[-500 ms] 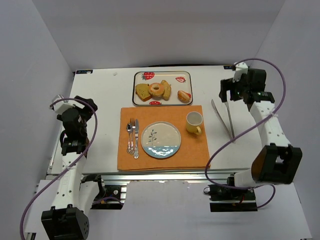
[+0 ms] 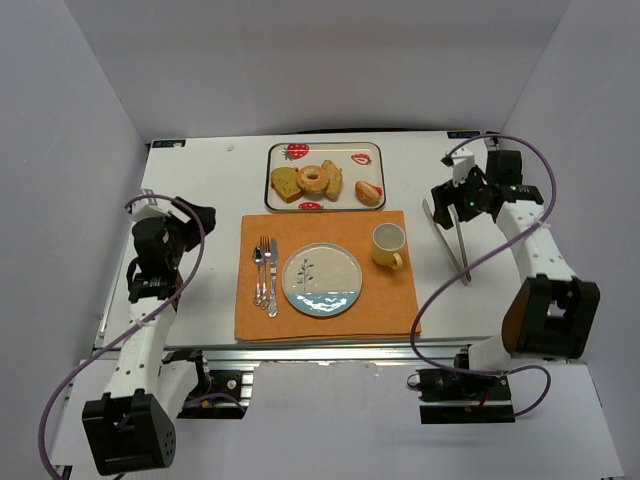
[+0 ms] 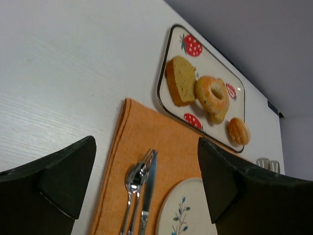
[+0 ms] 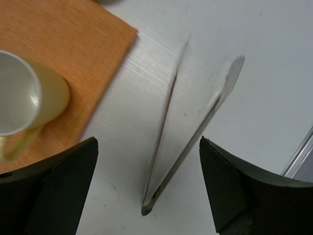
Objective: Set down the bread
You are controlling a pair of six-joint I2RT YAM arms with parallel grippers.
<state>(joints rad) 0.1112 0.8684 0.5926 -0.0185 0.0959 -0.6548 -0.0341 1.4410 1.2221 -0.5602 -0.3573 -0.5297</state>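
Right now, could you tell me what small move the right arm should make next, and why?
Probably lower the right gripper onto the tongs: its jaws stand open above them, they lie flat on the table beside the placemat, and the bread sits untouched on the tray.

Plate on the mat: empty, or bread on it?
Empty. The plate shows only its leaf print and blue edge, and all the bread sits on the tray.
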